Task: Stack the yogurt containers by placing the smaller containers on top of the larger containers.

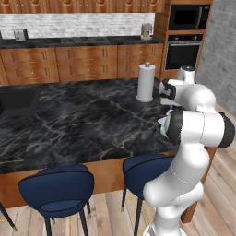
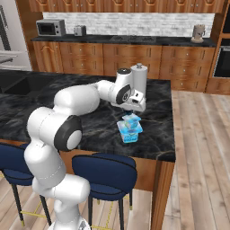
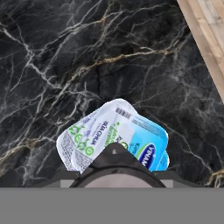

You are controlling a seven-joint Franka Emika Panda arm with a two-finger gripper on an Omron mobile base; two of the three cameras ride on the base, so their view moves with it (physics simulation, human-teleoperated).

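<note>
A small light-blue-and-white pack [image 2: 131,119] lies on top of a wider teal-blue and white pack [image 2: 130,134] near the island's right front corner. In the hand view the stacked packs [image 3: 118,131] sit slightly askew on the black marble. My gripper [image 2: 134,109] hangs just above them, pointing down. Its own dark rounded body shows at the bottom of the hand view, directly over the packs. In the left base view my own forearm hides most of the stack, and a sliver of teal [image 1: 163,126] shows.
A tall white paper-towel roll [image 2: 139,81] stands just behind the gripper. The counter's right edge [image 2: 167,134] is close to the packs, with wooden floor beyond. Blue stools [image 2: 105,173] stand under the front edge. A dark sink [image 1: 18,101] lies far left.
</note>
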